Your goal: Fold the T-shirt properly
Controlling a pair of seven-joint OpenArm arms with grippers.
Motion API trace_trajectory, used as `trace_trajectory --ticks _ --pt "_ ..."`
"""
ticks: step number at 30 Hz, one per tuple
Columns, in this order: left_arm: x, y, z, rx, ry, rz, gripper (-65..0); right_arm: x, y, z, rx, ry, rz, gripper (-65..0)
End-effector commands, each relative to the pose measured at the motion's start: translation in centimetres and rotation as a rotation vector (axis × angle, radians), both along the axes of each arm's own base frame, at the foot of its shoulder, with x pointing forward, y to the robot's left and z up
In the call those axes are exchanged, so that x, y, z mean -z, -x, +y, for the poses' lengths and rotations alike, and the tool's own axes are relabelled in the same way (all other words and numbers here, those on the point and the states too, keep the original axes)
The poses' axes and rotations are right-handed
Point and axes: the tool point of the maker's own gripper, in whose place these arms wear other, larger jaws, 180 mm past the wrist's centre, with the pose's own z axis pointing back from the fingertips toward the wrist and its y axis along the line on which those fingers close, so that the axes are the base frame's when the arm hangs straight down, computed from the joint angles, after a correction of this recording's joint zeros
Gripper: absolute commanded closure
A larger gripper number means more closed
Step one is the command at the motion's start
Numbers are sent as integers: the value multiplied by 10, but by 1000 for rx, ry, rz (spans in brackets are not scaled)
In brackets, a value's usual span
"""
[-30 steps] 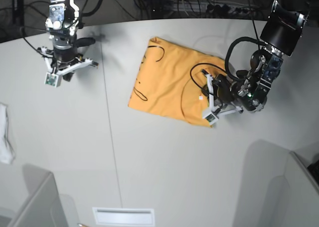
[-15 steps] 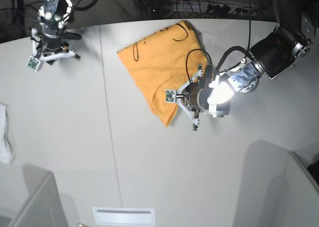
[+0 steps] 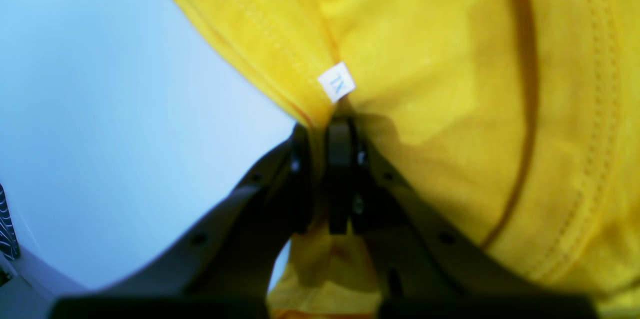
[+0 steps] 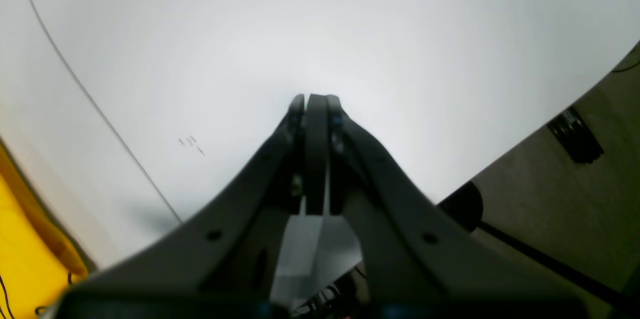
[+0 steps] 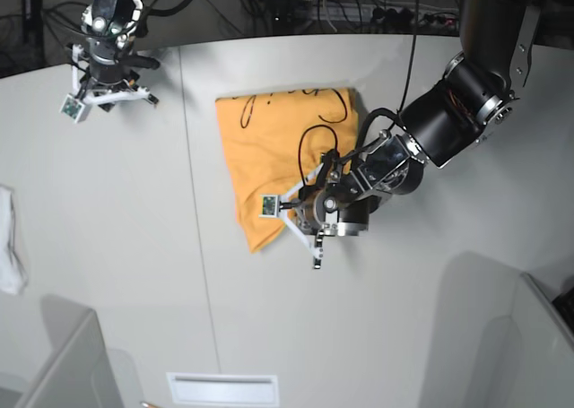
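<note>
T-shirt [image 5: 260,152] fabric is pinched in the left gripper [image 3: 320,174], whose jaws are closed on a gathered edge just beside a small white size tag [image 3: 337,82] that reads XL. Compared with the earlier base views, the orange bundle has turned: a second ago its lettered side slanted down toward the tabletop's near edge, half a second ago it lay tilted with a corner up by the far edge, and now the lettering runs roughly level along its far side. The lower tip has shifted toward the right arm's side of the tabletop [image 5: 269,318], and the left arm has swung inward with it. Nearest the tabletop's near edge, a narrow point of cloth hangs or lies just beside the left gripper; which of the two I cannot tell. Behind that, the main part of the shirt spreads from the gripper toward the far edge, around the middle of the tabletop's width, with black cursive strokes showing on it. Farther off, near the far corner on the right arm's side, the right gripper [image 4: 316,159] is closed and holds nothing, well apart from the shirt.
</note>
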Motion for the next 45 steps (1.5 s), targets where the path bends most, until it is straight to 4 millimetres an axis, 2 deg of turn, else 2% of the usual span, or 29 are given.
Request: trace_trajectory --ticks 1,5,9,17,23,25,28,31,36,39,42,44,45 --pt "9 8 3 5 -20 35 0 -8 -4 -4 2 27 -30 0" --pt "3 6 -11 27 -5 21 0 -9 -5 -5 2 28 -33 0" --pt "2 4 -11 30 -11 14 0 -10 -5 -6 -1 32 -33 0" --pt "-15 -13 -16 23 5 -21 0 -12 -10 -4 -5 31 -46 0" --pt "-35 -33 -19 18 16 -69 -291 -12 -11 -3 -8 29 -48 0" --pt "-44 -39 -28 11 46 -84 -385 -12 -12 -2 -8 27 -48 0" --pt "-63 -51 -35 -17 101 -118 -469 -12 -12 -2 -8 27 -48 0" --pt "-97 -68 -37 -58 188 -181 -507 -11 -14 5 -31 20 -48 0" --pt "-164 -93 -23 -166 312 -312 -508 -12 -21 17 -97 22 -53 0" --pt "-194 -89 10 -268 319 -396 -482 -13 -22 17 -96 23 -58 0" --pt "-210 -54 45 -325 341 -480 -392 -13 -20 16 -97 27 -54 0" --pt "-204 -24 67 -351 342 -489 -281 -12 -18 16 -98 28 -49 0" --pt "-192 -9 80 -381 328 -468 -209 -13 -19 14 -101 35 -51 0"
